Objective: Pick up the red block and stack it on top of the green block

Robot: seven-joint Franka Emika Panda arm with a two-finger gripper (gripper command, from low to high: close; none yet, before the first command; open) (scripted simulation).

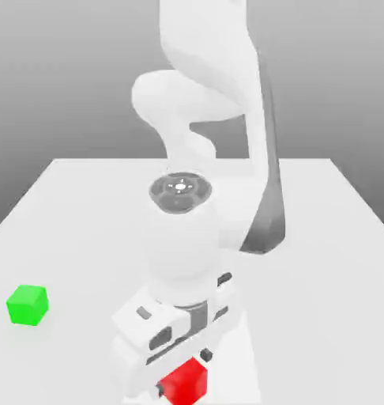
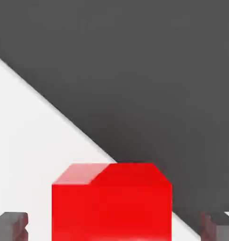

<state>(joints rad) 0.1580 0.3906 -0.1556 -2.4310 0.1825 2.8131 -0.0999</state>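
Gripper jaws parted, straddling red block, pads apart

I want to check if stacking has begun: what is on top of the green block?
Nothing rests on the green block; its top face is bare. The red block sits apart, on the table under the arm, between the pincer's fingers.

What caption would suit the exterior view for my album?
White robot arm bent low over a small bright red cube near the white table's front edge, small bright green cube apart toward the exterior view's left.
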